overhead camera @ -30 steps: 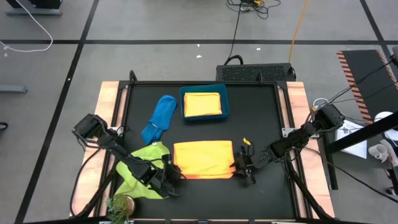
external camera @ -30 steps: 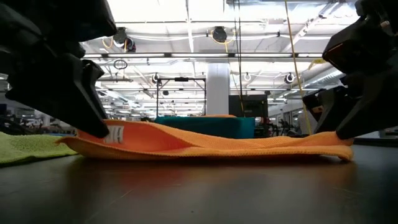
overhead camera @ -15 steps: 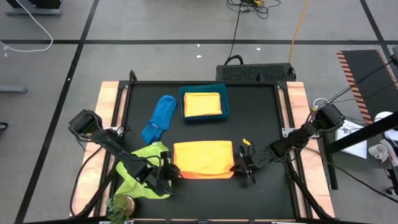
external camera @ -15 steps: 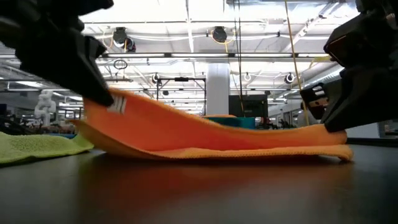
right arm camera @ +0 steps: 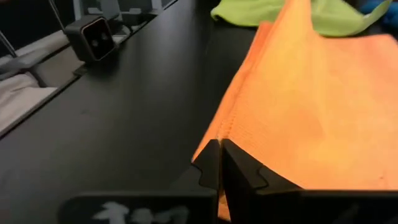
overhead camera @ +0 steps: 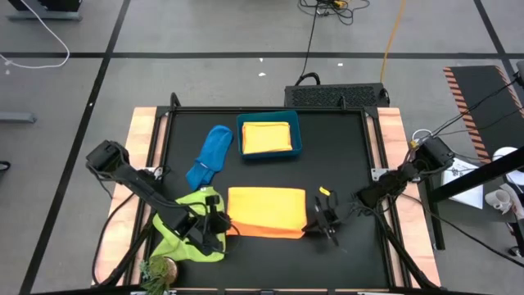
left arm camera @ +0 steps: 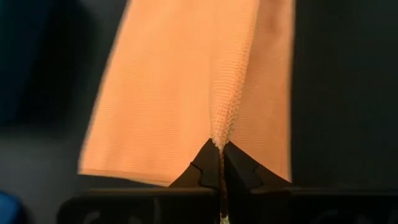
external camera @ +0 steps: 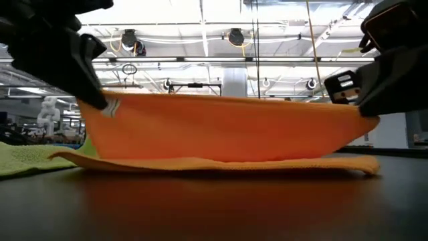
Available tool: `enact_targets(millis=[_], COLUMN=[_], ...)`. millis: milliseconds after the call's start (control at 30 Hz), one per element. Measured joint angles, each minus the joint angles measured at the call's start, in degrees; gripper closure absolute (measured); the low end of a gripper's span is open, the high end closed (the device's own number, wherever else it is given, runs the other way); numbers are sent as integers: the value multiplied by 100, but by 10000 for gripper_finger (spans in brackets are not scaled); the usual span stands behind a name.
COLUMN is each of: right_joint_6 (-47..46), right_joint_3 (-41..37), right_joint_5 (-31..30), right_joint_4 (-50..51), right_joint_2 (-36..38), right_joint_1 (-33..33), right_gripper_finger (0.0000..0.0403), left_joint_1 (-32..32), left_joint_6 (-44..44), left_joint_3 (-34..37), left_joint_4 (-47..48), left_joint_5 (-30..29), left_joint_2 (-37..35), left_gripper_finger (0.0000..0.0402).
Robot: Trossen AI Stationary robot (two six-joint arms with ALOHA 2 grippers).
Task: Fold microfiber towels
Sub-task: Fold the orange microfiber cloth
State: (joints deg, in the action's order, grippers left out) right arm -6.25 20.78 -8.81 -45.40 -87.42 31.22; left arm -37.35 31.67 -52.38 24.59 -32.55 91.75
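An orange microfiber towel lies in the middle of the black table, and its near edge is raised between my two grippers. My left gripper is shut at the towel's near left corner, dark at the upper left of the low view. At the near right corner my right gripper is shut too, at the upper right of the low view. The towel's lower part rests on the table. My left gripper pinches the towel's near left corner between its two fingers, slanting down from the table's left. That corner is lifted clear and the cloth slopes down from it. My right gripper pinches the near right corner between its two fingers, coming nearly level from the table's right. The edge between the two corners runs almost straight, well above the table.
A lime green towel lies crumpled beside my left arm, a blue one farther back. The teal bin at the far middle holds a folded yellow towel. A small camera block stands at the table's near edge.
Both grippers have risen with the orange towel's near corners. The near edge, which lay flat a second ago, first came up at the left corner and now stands well above the table along its whole length, while the towel's lower part has stayed on the table.
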Motion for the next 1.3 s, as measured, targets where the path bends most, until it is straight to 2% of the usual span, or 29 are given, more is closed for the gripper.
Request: enact_targets(millis=[367, 467, 600, 733, 833, 1000, 1100, 1200, 1300], right_joint_6=[-356, -358, -380, -350, -357, -356, -356, -357, -356], right_joint_3=[11, 7, 7, 4, 4, 4, 4, 4, 4], right_joint_5=[422, 712, 731, 302, -63, -187, -191, -207, -450], right_joint_4=[-43, -54, -132, -149, -93, -62, 62, 378, 811], right_joint_2=[4, 4, 4, 4, 4, 2, 2, 2, 2], right_joint_1=[291, 331, 341, 304, 145, -271, -538, -792, -989], right_gripper_finger=[393, 364, 307, 256, 235, 233, 239, 244, 249], left_joint_1=[4, 18, 18, 15, 9, -2, -4, 40, 118], left_joint_6=[13, 68, 203, 298, 247, -175, -287, -163, 29], left_joint_3=[-7, 11, 2, -37, -226, -703, -870, -831, -623], left_joint_4=[37, 143, 110, 107, 102, 73, 64, -124, -404], left_joint_5=[370, 474, 575, 599, 686, 669, 400, 68, 102], left_joint_2=[274, 279, 279, 279, 279, 278, 275, 279, 365], left_gripper_finger=[399, 382, 349, 322, 313, 312, 312, 312, 311])
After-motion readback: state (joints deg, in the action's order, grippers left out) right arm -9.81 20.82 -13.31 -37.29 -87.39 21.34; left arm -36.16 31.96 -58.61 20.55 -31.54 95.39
